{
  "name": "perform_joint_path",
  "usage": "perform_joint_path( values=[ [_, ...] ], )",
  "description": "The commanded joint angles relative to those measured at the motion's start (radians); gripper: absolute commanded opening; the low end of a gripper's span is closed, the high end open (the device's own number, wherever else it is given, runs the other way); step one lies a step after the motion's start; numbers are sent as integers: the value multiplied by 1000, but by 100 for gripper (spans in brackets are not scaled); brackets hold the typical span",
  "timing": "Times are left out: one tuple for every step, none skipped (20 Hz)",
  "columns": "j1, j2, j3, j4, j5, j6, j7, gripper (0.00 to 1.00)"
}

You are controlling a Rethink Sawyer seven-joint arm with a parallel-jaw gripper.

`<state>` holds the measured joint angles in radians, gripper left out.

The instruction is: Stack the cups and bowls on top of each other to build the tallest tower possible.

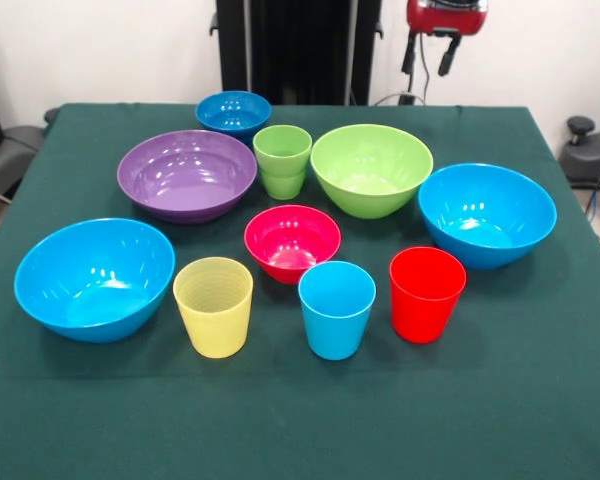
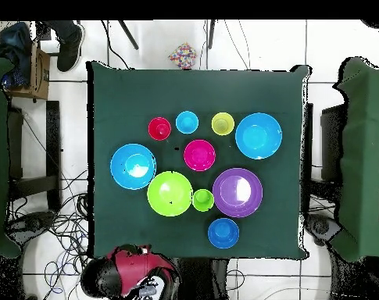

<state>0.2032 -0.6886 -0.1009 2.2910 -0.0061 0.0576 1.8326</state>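
Yellow cup point(image 1: 213, 306) stands unstacked; only front view shows parted jaws point(image 1: 432, 55).

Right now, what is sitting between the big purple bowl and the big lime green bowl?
The green cup stands upright between the purple bowl and the lime green bowl. Both views show it; overhead, it sits in the gap between them.

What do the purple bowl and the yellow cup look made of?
Purple bowl: probably glossy hard plastic, with bright highlights showing inside it. Yellow cup: likely plastic too, duller and slightly translucent, with faint ribs ringing its wall.
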Motion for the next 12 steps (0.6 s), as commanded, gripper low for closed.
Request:
perform_joint_path(
  values=[
    [2,-80,74,9,18,157,133,100],
    [-2,-76,78,9,18,150,135,100],
    [-3,-73,78,10,15,144,135,100],
    [-6,-72,78,10,12,140,133,100],
    [-9,-70,79,10,10,137,132,100],
    [-8,-73,78,10,9,138,133,100],
    [-6,-75,76,10,9,139,134,100],
    [-8,-80,78,12,9,142,134,100],
    [-9,-84,80,15,9,144,134,100],
    [-11,-84,82,16,9,142,136,100],
    [-12,-83,81,17,7,137,135,100],
    [-18,-81,85,20,7,131,136,100]
  ],
)
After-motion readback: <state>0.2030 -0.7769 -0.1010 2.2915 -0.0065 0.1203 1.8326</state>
